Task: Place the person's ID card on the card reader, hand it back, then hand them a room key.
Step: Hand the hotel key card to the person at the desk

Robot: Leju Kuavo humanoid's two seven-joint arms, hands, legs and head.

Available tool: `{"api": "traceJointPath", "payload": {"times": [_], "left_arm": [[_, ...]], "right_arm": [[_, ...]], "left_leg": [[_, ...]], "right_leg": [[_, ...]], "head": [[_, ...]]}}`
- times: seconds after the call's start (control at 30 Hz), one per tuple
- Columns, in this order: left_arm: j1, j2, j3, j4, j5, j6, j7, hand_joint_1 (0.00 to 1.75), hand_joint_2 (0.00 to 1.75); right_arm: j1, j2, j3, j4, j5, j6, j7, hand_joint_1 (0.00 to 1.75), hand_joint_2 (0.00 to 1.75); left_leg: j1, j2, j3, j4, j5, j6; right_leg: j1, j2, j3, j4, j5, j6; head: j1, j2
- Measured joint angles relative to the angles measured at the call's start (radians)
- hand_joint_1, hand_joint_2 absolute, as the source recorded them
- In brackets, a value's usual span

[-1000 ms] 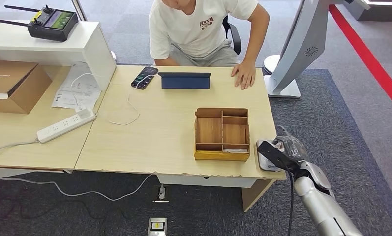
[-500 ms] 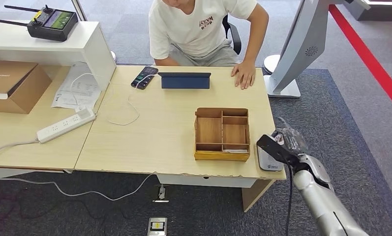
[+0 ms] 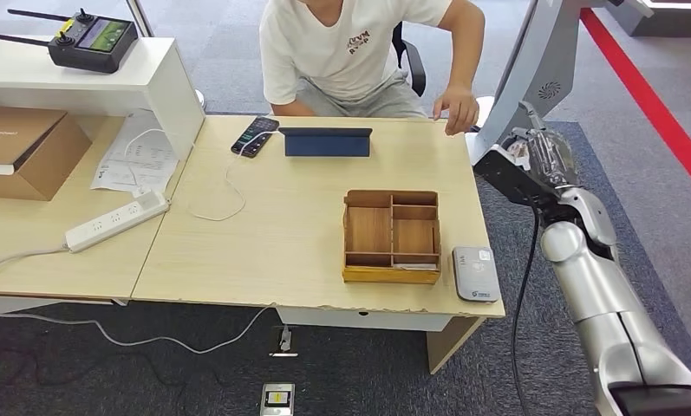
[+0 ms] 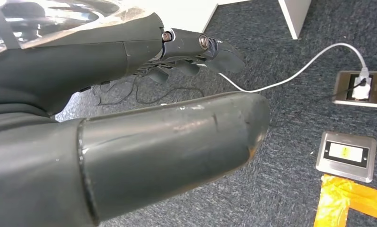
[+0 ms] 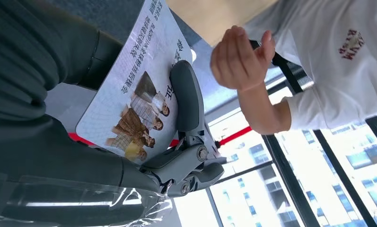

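Right hand (image 3: 545,156) with ID card (image 5: 129,94), now raised.

We see a pale wood worktop (image 3: 298,225) on dark grey carpet (image 3: 576,173) with a red barrier belt stretched above it. A white shelf unit (image 3: 142,82) stands at its left. Bright windows (image 5: 271,189), possibly floor-length, sit behind the person's chair (image 3: 411,61).

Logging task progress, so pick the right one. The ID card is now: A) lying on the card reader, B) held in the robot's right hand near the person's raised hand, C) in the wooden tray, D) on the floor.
B: the right hand holds the ID card up toward the person's hand, and the card reader lies bare on the table.
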Motion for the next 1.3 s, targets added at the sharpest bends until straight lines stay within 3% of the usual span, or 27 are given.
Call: {"api": "traceJointPath", "payload": {"times": [0.23, 0.57, 1.0, 1.03, 1.17, 1.2, 1.3], "left_arm": [[-0.002, -0.001, 0.0, 0.0, -0.027, -0.002, -0.01, 0.0, 0.0], [-0.024, -0.006, -0.002, 0.0, -0.074, -0.019, -0.014, 0.0, 0.0], [-0.025, -0.011, -0.002, 0.0, -0.076, -0.019, -0.017, 0.0, 0.0], [-0.025, -0.011, -0.002, 0.0, -0.076, -0.018, -0.016, 0.0, 0.0], [-0.024, -0.013, -0.002, 0.0, -0.073, -0.017, -0.01, 0.0, 0.0], [-0.023, -0.013, -0.002, 0.0, -0.072, -0.017, -0.008, 0.0, 0.0], [-0.02, -0.014, -0.002, 0.0, -0.069, -0.016, -0.005, 0.0, 0.0]], "right_arm": [[-0.11, 0.025, 0.007, 0.0, 0.048, 0.01, -0.024, 1.75, 1.75], [-0.32, 0.138, 0.062, 0.196, 0.117, 0.015, -0.035, 1.75, 1.75], [-0.412, 0.2, 0.095, 0.353, 0.138, 0.013, -0.009, 1.75, 1.75], [-0.417, 0.202, 0.097, 0.363, 0.14, 0.013, -0.006, 1.68, 1.75], [-0.426, 0.211, 0.102, 0.396, 0.146, 0.01, -0.001, 0.0, 1.75], [-0.427, 0.213, 0.104, 0.403, 0.146, 0.007, -0.001, 0.0, 1.75], [-0.427, 0.217, 0.107, 0.42, 0.149, -0.008, -0.002, 0.0, 0.44]], "left_leg": [[0.0, 0.0, -0.001, 0.0, 0.0, 0.0], [0.001, 0.0, -0.001, 0.0, 0.001, -0.001], [0.001, 0.0, -0.001, 0.0, 0.001, -0.001], [0.001, 0.0, -0.001, 0.0, 0.001, -0.001], [0.001, 0.0, -0.001, 0.0, 0.001, -0.001], [0.001, 0.0, -0.001, 0.0, 0.001, -0.001], [0.001, 0.0, -0.001, 0.0, 0.001, -0.001]], "right_leg": [[0.0, 0.0, 0.0, 0.0, 0.0, 0.0], [0.001, 0.0, 0.0, 0.001, 0.0, -0.001], [0.001, 0.0, -0.001, 0.001, 0.0, -0.001], [0.001, 0.0, -0.001, 0.001, 0.0, -0.001], [0.001, 0.0, -0.001, 0.001, 0.0, -0.001], [0.001, 0.0, -0.001, 0.001, 0.0, -0.001], [0.001, 0.0, -0.001, 0.001, 0.0, -0.001]], "head": [[0.0, 0.0], [0.0, 0.0], [0.0, 0.0], [0.0, 0.0], [0.0, 0.0], [0.0, 0.0], [0.0, 0.0]]}}
